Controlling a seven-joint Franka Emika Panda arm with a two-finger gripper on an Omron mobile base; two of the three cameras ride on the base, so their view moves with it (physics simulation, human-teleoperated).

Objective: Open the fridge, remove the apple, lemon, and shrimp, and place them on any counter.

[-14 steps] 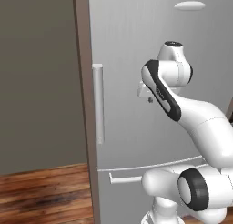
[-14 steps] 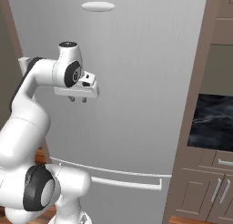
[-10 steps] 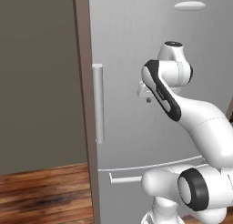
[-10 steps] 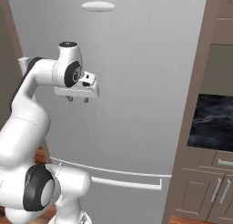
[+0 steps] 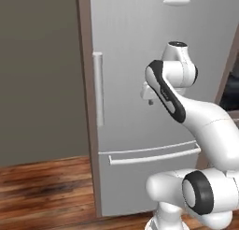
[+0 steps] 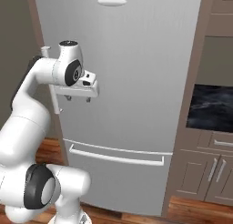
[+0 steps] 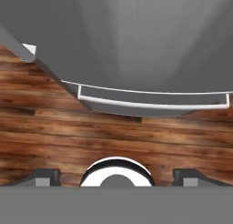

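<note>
The fridge (image 5: 140, 51) (image 6: 136, 59) is tall and light grey, and its door is shut. Its long vertical bar handle (image 5: 98, 89) runs along the door's left edge. My gripper (image 5: 150, 100) (image 6: 76, 99) hangs open in front of the door at mid height, pointing down, right of the handle and apart from it. In the hand view the fingertips (image 7: 43, 175) stand wide apart with nothing between them, above the wooden floor and the fridge's lower drawer (image 7: 150, 93). The apple, lemon and shrimp are hidden behind the shut door. The counter is in view to the right of the fridge.
A horizontal drawer handle (image 5: 154, 154) (image 6: 116, 157) crosses the fridge's lower part. Brown cabinets (image 6: 214, 168) with a black veined surface (image 6: 211, 107) above them stand to the right. A brown panel (image 5: 84, 84) and a grey wall (image 5: 37, 75) flank the left. Wooden floor (image 5: 42, 191) lies below.
</note>
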